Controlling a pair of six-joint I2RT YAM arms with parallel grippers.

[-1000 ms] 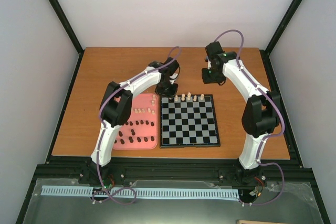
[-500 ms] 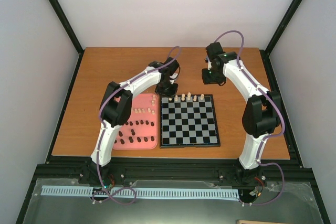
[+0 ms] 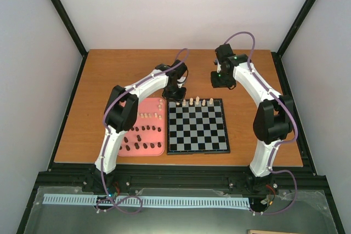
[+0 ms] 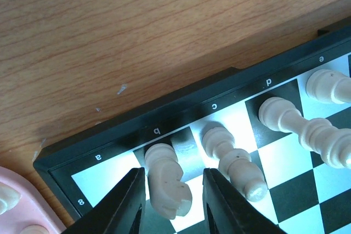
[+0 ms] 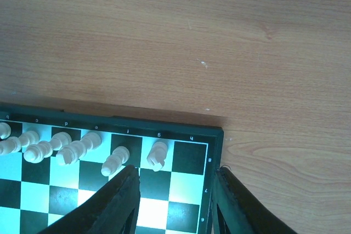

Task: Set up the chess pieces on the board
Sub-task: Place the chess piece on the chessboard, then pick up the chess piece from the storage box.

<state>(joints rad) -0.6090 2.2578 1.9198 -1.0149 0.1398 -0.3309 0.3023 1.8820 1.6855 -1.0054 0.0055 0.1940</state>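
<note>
Straddling a cream knight (image 4: 167,184) on the b square of the board (image 3: 197,130), the left gripper (image 4: 174,175) has its two fingers parted on either side of the piece. A sliver of gap shows against one finger, so the knight stands on its own (released, not clamped). The a corner square beside it is bare, and another cream piece (image 4: 233,160) stands on c, just beside the knight. Six cream pieces (image 3: 194,102) now line the board's far row, from b to g. The right gripper (image 5: 175,179) hangs over the board's opposite far corner with its jaws apart and nothing between them, the h square below unfilled. On the pink tray (image 3: 151,105), which lies against the board's left edge on the wooden table (image 3: 109,80), a short row of cream figures (image 3: 149,115) sits above the scattered dark brown pieces (image 3: 142,138).
</note>
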